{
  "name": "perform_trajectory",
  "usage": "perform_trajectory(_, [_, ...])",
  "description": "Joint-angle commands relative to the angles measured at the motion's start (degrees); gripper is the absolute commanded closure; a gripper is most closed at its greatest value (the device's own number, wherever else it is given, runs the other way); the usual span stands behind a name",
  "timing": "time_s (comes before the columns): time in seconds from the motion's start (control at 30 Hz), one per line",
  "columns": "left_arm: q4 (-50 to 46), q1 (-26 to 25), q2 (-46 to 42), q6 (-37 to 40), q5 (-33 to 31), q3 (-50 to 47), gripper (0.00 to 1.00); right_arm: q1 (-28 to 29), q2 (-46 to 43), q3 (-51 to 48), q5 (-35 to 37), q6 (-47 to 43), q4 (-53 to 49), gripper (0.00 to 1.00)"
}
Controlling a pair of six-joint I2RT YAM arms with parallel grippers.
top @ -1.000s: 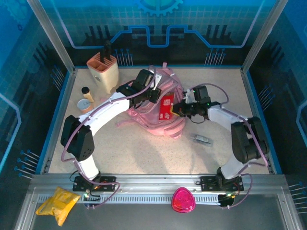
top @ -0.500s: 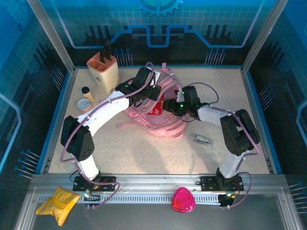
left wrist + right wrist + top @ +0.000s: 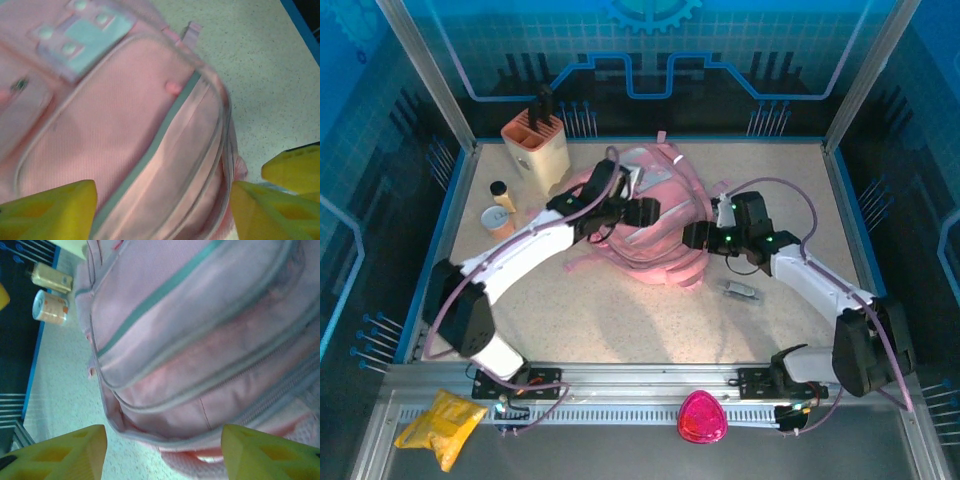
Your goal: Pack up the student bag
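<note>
Student bag (image 3: 665, 195): pink, lying flat on the tabletop (image 3: 620, 320), centre, toward the far side. Left tool (image 3: 646, 211): over the bag's left part, fingers spread wide, holding nothing. Right tool (image 3: 691, 237): at the bag's right edge, fingers wide, empty. Beige holder (image 3: 535, 145): far-left corner. Small silver item (image 3: 742, 291): near right of the bag.

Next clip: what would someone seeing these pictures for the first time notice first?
The big pink backpack lying mid-table, toward the back, draws the eye first. Both arms bend in over it, the left gripper and right gripper open wide above its zipped pockets. Next come the beige holder at the back left corner and a yellow pouch on the ledge in front of the left arm's base.
</note>
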Motion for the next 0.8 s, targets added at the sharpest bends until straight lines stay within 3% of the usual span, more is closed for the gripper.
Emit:
perform_trajectory(0.0, [4.22,2.67,-6.87,-10.68,-2.80,-7.71,0.25,0.66,-0.69,-0.10,-0.50,-2.99,-7.98,0.37])
perform_trajectory(0.3, [11.72,12.73,-7.03,-26.68,-0.62,-20.42,0.23,7.56,3.53,0.83,-3.44,1.11,-4.32,0.34])
perform_trajectory(0.6, [13.14,14.75,1.83,-30.26,0.19,-17.10,0.20,9.87,5.62,1.14,-3.06,1.94,-3.08,0.34])
perform_trajectory(0.77, [14.10,14.76,3.91,-31.51,-0.30,-16.27,0.27,9.74,5.92,0.62,-2.58,1.66,-2.59,0.35])
